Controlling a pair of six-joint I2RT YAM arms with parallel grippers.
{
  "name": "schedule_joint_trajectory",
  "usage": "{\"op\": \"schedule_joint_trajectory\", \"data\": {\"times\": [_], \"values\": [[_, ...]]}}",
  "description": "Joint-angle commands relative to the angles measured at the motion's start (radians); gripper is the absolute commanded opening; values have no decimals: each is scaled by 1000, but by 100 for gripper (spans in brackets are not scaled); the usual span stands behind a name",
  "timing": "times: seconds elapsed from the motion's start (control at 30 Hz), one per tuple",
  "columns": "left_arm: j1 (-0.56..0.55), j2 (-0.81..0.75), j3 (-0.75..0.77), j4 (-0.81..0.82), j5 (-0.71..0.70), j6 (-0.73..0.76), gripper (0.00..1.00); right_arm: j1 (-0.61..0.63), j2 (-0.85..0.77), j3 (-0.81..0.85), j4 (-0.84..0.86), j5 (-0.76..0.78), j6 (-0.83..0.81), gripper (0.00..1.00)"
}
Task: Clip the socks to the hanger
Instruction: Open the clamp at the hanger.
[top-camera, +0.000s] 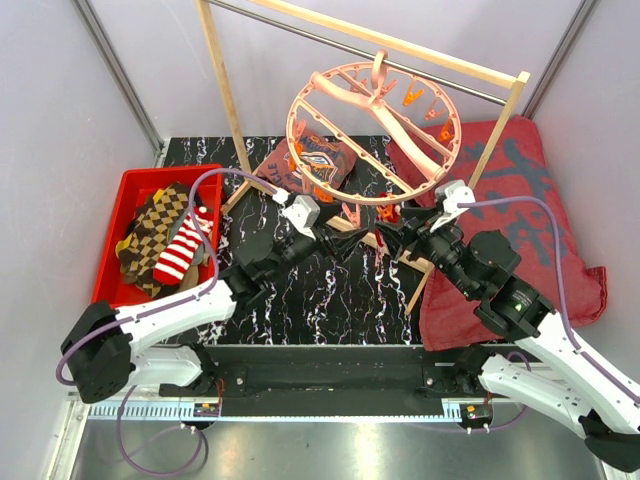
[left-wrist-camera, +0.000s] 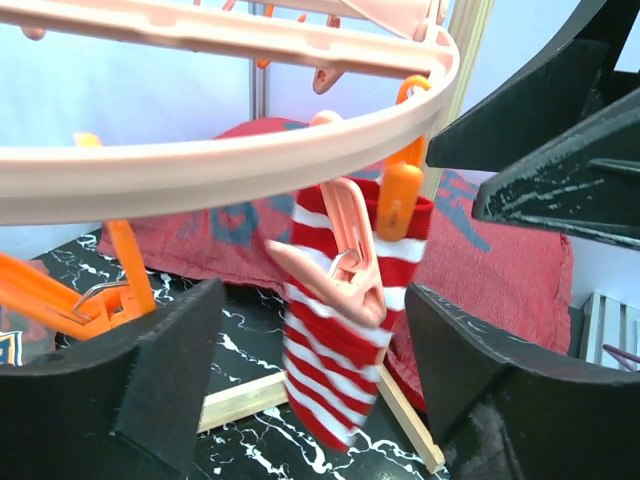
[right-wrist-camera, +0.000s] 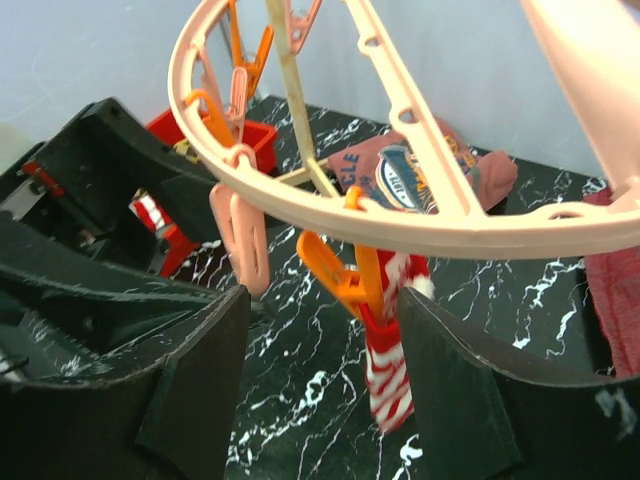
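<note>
Striped sock (left-wrist-camera: 330, 340) hangs from an orange clip (left-wrist-camera: 400, 205) at the 6 o'clock rim of the hanger (top-camera: 291, 122), the clip bearing its weight; left pincer (left-wrist-camera: 315, 290) and right pincer (right-wrist-camera: 322, 300) stand spread either side, pinching nothing. More socks (top-camera: 150, 230) lie in the red bin (top-camera: 105, 255), 9 o'clock on the bench (top-camera: 330, 300).

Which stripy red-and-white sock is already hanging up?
The sock dangling from a clip on the pink hanger. The other stripy sock just lies in the red bin.
</note>
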Motion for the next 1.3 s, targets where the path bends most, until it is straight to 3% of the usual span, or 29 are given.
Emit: {"op": "schedule_joint_trajectory", "data": {"times": [0.0,0.2,0.5,0.57,0.7,0.8,1.03,1.27], "values": [[8,31,49,104,44,-4,75,5,-3,53,-22,-50,-15,70],[13,45,55,134,38,-12,61,5,6,104,-59,-149,-22,70],[13,60,75,152,41,-23,55,5,20,141,-99,-228,1,71],[13,59,67,161,44,-32,49,6,26,153,-111,-255,6,71],[13,46,72,141,47,-49,24,5,51,181,-128,-300,17,71],[13,39,81,100,41,-76,16,5,69,194,-136,-311,38,71],[3,14,79,43,22,-106,8,5,95,210,-142,-282,95,71],[-41,3,122,-49,-21,-44,7,5,128,222,-139,-214,144,69]]}}
